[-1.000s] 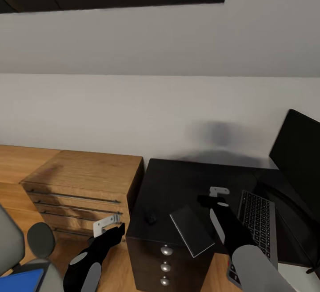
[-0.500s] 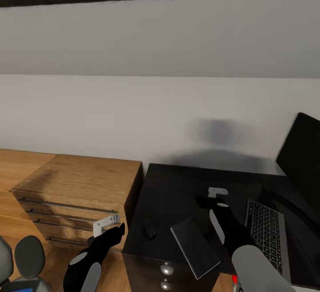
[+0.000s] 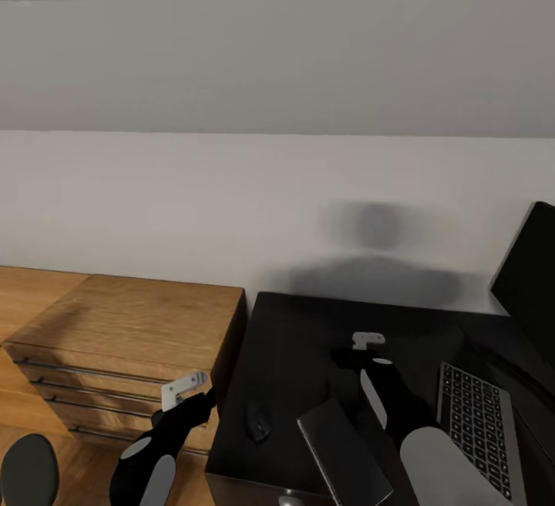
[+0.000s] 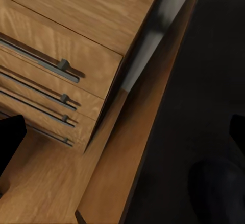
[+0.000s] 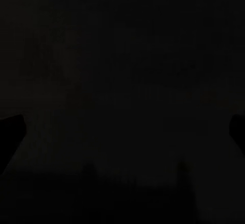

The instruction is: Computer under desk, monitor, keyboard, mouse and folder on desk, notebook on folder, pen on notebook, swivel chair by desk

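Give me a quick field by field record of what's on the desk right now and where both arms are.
desk: black top, beside a light-wood dresser
mouse: on desk, near its dresser-side edge
notebook: on desk, between mouse and keyboard
monitor: on desk, cut off at frame edge
left gripper: in front of dresser drawers
right gripper: above desk top

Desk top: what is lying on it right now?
On the desk: mouse, notebook, keyboard, monitor at the right edge. The right arm covers part of the top between notebook and keyboard.

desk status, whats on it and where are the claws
Right claw over desk, left claw beside it. Mouse, notebook, keyboard on top. Nothing held.
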